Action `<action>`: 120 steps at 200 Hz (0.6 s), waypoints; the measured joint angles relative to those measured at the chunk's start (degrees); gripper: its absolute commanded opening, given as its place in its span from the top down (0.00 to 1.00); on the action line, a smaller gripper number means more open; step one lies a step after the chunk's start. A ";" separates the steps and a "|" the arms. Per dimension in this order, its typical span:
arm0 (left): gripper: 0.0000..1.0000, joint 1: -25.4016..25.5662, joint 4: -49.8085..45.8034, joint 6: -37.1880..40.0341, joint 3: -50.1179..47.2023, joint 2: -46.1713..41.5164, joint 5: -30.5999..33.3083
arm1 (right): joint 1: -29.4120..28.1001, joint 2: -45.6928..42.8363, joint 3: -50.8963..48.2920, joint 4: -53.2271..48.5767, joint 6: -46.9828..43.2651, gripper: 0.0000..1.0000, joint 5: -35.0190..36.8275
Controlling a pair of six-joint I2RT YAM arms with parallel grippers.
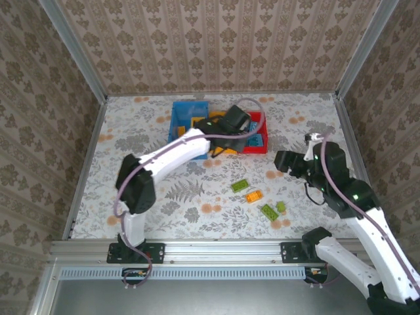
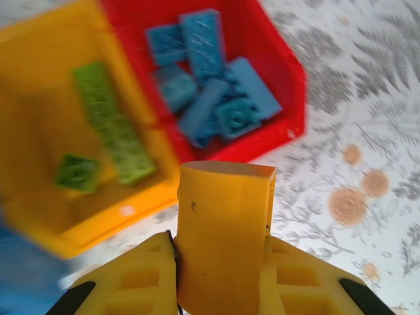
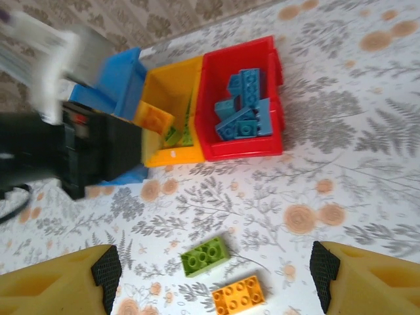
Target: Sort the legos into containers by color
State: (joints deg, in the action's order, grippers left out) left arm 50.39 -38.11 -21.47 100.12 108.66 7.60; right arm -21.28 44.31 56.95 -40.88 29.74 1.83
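Left wrist view: left jaws clenched on orange brick [image 2: 225, 223], hanging by near rim of orange-yellow bin [image 2: 33, 79] holding green bricks [image 2: 111, 131]. Right jaws released, wide. Risk: releasing here mixes colours; blue bin [image 1: 176, 121] lies further left

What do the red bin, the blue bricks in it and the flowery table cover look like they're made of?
Red bin: likely moulded plastic, smooth; uniform colour, thin sloped walls.
Blue bricks: hard plastic, with crisp moulded studs.
Table cover: probably printed vinyl or paper, matte; the flat floral pattern suggests it, but the material is uncertain.
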 measured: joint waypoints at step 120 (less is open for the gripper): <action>0.84 -20.72 -4.55 -4.02 1.27 3.41 3.61 | -12.70 32.09 7.74 20.59 -5.07 0.21 -10.03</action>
State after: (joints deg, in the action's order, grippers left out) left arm 29.67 -42.65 -25.50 101.38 112.07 11.20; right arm -33.98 76.40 64.69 -20.29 24.67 -8.21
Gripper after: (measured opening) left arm 0.224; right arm 0.791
